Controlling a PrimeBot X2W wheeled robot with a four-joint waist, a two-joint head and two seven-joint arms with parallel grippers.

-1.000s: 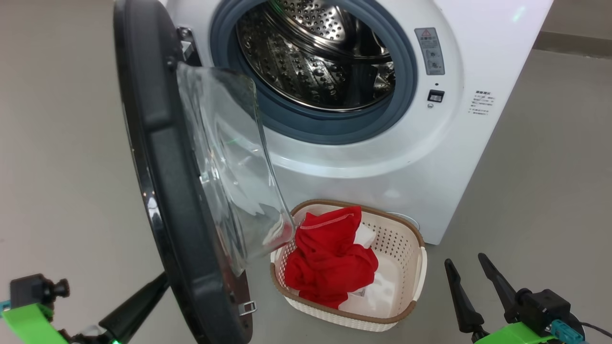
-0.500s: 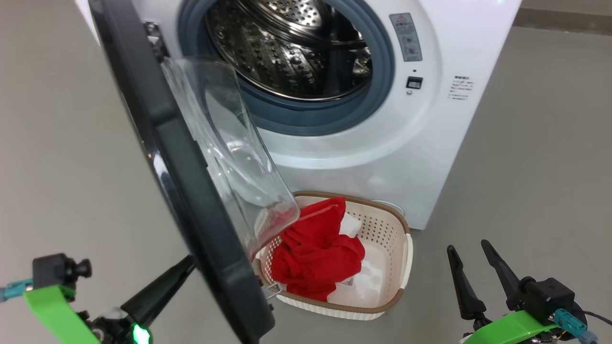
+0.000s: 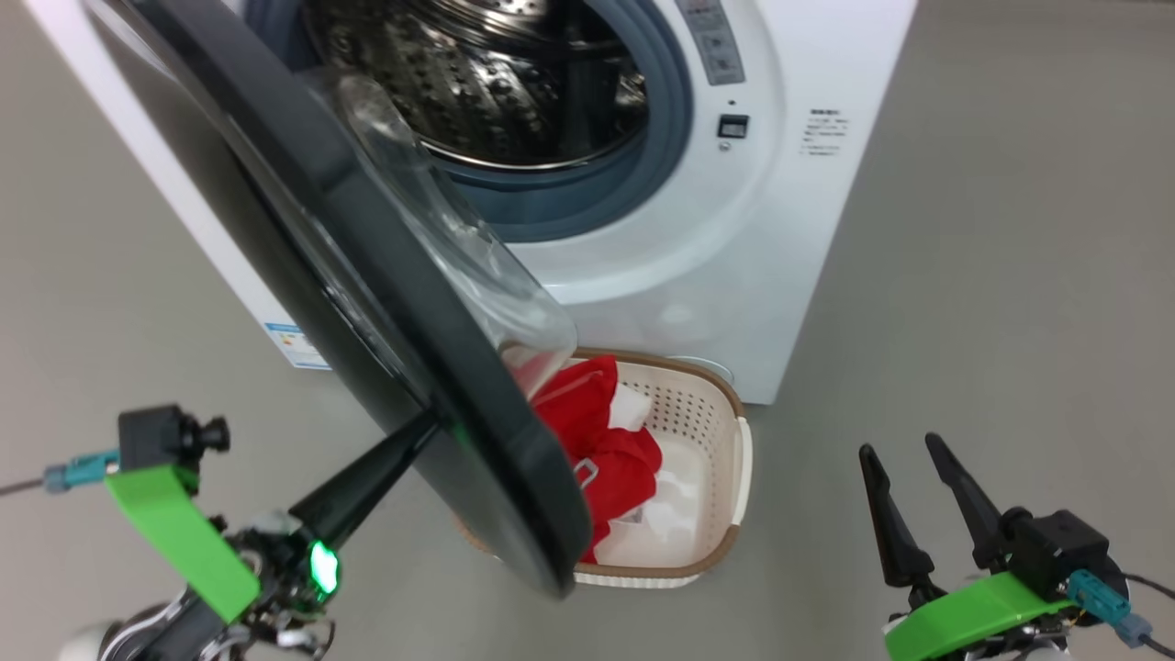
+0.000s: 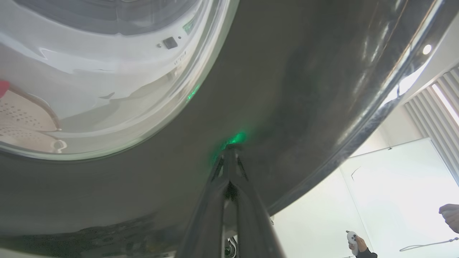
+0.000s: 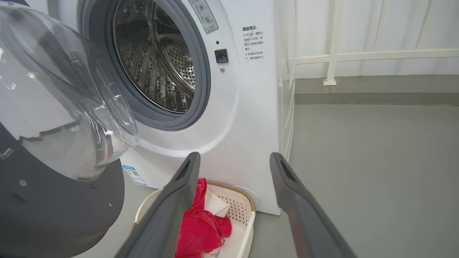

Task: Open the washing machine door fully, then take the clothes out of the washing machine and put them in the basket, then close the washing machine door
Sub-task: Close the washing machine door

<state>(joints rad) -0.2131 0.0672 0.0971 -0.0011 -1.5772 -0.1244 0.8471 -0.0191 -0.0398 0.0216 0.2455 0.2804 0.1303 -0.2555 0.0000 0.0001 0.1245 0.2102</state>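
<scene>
The washing machine (image 3: 734, 275) stands with its steel drum (image 3: 486, 83) exposed. The washing machine door (image 3: 367, 303) hangs partly swung, its black rim over the left part of the basket (image 3: 725, 431). The red clothes (image 3: 606, 450) lie in the basket, partly behind the door. My left gripper (image 3: 427, 427) is shut, its tips pressed on the door's outer black face (image 4: 287, 89); the left wrist view shows the joined tips (image 4: 231, 147) touching it. My right gripper (image 3: 898, 447) is open and holds nothing, right of the basket. In the right wrist view the right gripper (image 5: 233, 157) frames the machine (image 5: 247, 107), basket (image 5: 247, 215) and clothes (image 5: 200, 225).
Grey floor (image 3: 1010, 275) surrounds the machine. A white railing (image 5: 333, 57) and wall stand behind to the right. A person's hand holding a small controller (image 4: 353, 238) shows past the door's edge in the left wrist view.
The door has swung toward the machine's opening with my shut left gripper moving along against its outer face. It now covers more of the basket. The head view has also shifted. The right gripper stays open.
</scene>
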